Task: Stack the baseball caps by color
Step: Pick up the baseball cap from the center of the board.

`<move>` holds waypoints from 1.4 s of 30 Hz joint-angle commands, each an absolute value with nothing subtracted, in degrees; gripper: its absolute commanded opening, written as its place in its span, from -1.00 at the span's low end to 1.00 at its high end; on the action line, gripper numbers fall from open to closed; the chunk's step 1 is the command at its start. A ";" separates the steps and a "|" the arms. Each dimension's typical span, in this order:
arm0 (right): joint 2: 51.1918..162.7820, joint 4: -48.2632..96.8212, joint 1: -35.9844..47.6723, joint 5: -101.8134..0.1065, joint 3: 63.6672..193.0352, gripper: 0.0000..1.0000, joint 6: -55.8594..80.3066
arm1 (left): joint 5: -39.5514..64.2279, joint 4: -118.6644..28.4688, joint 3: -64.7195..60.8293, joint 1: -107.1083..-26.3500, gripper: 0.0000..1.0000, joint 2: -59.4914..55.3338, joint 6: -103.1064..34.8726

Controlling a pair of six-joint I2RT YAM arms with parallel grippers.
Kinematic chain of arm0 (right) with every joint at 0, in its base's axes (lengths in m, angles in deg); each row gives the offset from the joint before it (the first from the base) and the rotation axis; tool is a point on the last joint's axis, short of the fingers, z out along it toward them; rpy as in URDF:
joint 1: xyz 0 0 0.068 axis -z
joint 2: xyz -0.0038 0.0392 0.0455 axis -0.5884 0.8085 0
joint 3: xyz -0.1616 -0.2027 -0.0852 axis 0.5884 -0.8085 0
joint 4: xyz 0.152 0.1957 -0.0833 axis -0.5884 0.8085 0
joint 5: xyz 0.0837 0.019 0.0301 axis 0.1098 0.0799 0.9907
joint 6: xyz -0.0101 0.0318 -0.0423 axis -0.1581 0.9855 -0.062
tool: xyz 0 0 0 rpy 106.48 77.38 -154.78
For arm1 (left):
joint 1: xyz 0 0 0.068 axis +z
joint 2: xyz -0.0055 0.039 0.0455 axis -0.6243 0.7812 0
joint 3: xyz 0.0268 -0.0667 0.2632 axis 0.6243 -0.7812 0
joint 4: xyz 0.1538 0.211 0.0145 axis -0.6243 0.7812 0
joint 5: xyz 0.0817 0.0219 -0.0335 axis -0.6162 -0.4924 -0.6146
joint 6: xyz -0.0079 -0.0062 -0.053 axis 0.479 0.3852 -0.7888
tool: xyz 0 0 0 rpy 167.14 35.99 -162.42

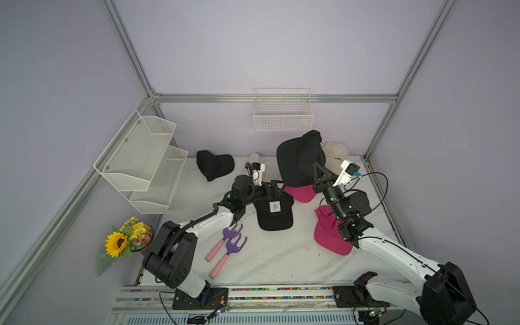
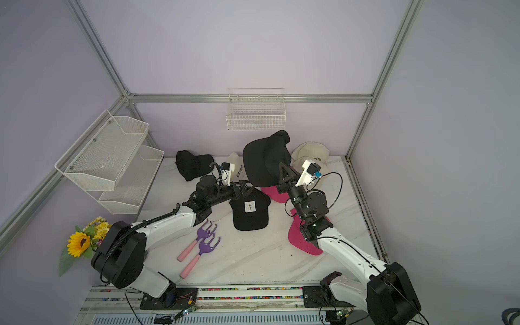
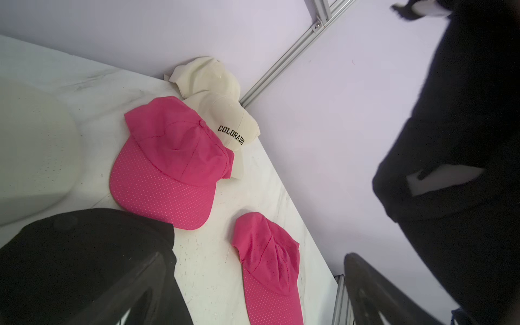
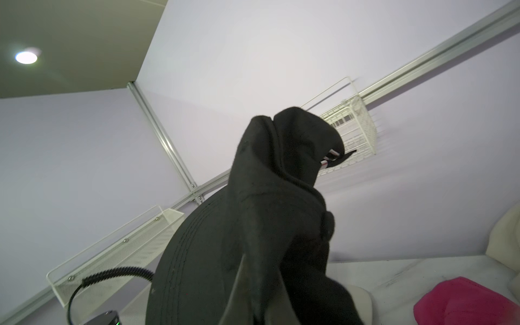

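Observation:
My right gripper (image 1: 319, 172) (image 4: 257, 289) is shut on a black baseball cap (image 1: 299, 157) (image 2: 264, 160) (image 4: 253, 219), which hangs above the back of the table. Below it lies a pink cap (image 1: 301, 193) (image 3: 168, 168). A second pink cap (image 1: 329, 236) (image 3: 270, 267) lies under my right arm. My left gripper (image 1: 274, 188) (image 3: 253, 256) stands open over a black cap with a white label (image 1: 274, 212) (image 2: 250, 211). Another black cap (image 1: 213, 166) lies at the back left. One cream COLORADO cap (image 2: 238, 168) sits behind the left wrist. Two more cream caps (image 1: 334, 153) (image 3: 222, 118) are in the back right corner.
Two purple hand rakes with pink handles (image 1: 228, 247) lie near the front left. A sunflower bouquet (image 1: 126, 239) stands at the left edge. A white mesh shelf (image 1: 143, 160) hangs on the left wall and a wire basket (image 1: 282, 112) on the back wall.

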State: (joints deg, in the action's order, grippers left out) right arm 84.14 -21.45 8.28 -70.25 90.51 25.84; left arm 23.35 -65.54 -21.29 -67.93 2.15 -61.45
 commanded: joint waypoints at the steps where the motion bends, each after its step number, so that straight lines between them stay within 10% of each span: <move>1: 81.55 -20.73 8.46 -81.26 89.61 -1.00 32.28 | 18.83 -66.97 -22.47 -67.21 0.99 -4.11 -61.27; 22: 87.91 -27.50 8.18 -62.88 90.44 -1.00 27.21 | 30.40 -74.19 -15.37 -65.96 0.99 0.81 -65.94; 42: 85.31 -27.23 8.23 -57.76 88.15 -1.00 27.97 | 38.31 -65.43 -2.47 -65.96 -1.00 9.56 -65.16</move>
